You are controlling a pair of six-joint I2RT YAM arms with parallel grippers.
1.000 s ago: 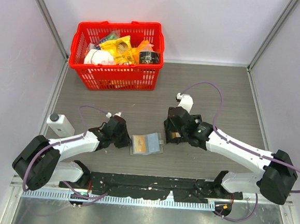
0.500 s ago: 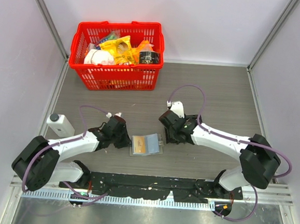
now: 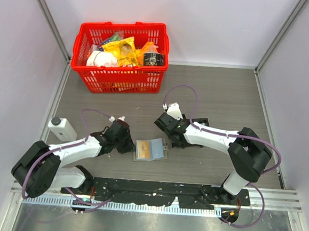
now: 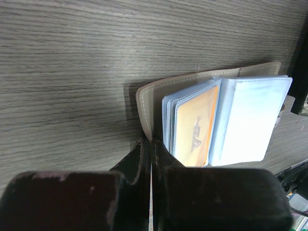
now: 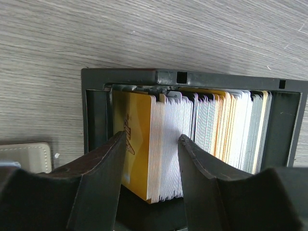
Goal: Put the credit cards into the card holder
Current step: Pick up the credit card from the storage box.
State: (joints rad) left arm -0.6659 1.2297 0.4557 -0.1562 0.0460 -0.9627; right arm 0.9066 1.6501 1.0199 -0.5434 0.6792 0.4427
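I could read no word or number anywhere. The orange card (image 4: 192, 125) showing in the holder (image 4: 144, 101) bore a small dark logo, turned sideways and too blurred to spell out. The front yellow card (image 5: 134, 125) in the black tray (image 5: 120, 77) carried a similar dark mark, partly covered by one of my right fingers (image 5: 96, 183). In the red basket (image 3: 121, 26) at the back of the counter (image 3: 225, 99), a black label (image 3: 154, 59) had pale print and a yellow packet (image 3: 124, 51) had printing too. Both were too small to make out.
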